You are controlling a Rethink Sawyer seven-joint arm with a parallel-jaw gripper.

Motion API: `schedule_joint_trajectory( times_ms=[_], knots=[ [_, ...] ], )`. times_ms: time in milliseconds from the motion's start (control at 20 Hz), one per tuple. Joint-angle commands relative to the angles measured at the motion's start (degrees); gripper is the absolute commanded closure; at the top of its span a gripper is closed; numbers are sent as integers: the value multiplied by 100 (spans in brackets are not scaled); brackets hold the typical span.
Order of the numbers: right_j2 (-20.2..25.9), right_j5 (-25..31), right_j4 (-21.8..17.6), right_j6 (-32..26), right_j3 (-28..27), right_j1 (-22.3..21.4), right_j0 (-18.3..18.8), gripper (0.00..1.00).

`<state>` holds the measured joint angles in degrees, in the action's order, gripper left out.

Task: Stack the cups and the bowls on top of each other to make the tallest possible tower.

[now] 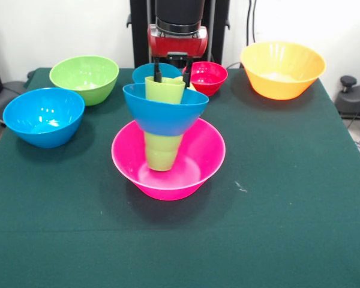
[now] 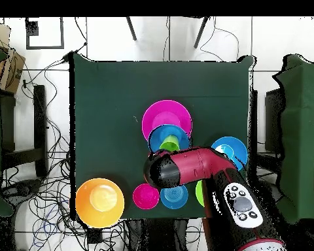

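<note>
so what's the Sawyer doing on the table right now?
It is building a tower in the large glossy pink plastic bowl: a lime translucent cup stands in it, a medium blue bowl sits on that, and a second lime cup sits in the blue bowl. The claw is at that top cup. Five other bowls stand unstacked.

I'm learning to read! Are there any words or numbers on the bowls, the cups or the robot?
None can be read.
Bowls and cups: plain, like the pink bowl.
Robot arm: round buttons on a pale panel, any marks too small to read.
</note>
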<state>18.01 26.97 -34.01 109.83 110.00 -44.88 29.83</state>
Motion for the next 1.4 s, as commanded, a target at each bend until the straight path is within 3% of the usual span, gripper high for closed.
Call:
schedule_joint_trajectory(
  times_ms=[50,750,1400],
  knots=[
    [3,-104,-237,69,-267,154,-106,0],
    [216,293,119,-39,-405,55,-77,0],
    [272,998,409,-166,-1348,491,-364,0]
  ],
)
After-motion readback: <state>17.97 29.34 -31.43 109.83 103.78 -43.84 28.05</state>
